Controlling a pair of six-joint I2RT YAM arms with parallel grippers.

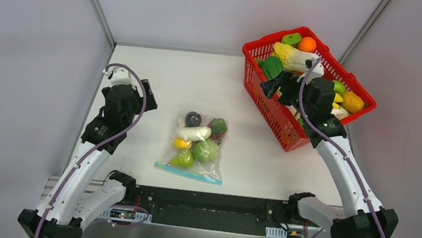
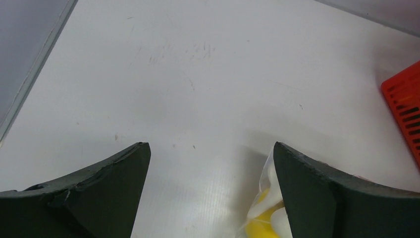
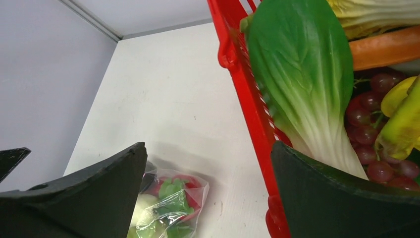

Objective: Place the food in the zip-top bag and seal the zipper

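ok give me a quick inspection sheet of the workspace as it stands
surface: white table, faint scuffs in the left wrist view
job's things: zip-top bag lies flat mid-table with the food inside; zipper runs along its near edge, sealed or not cannot be told
clutter: red mesh basket at the far right, heaped with toy produce
grippers: left gripper open, empty, above the table left of the bag; right gripper open, empty, over the basket's left rim
cables: purple cable loops along each arm, clear of the bag
surroundings: grey walls on three sides
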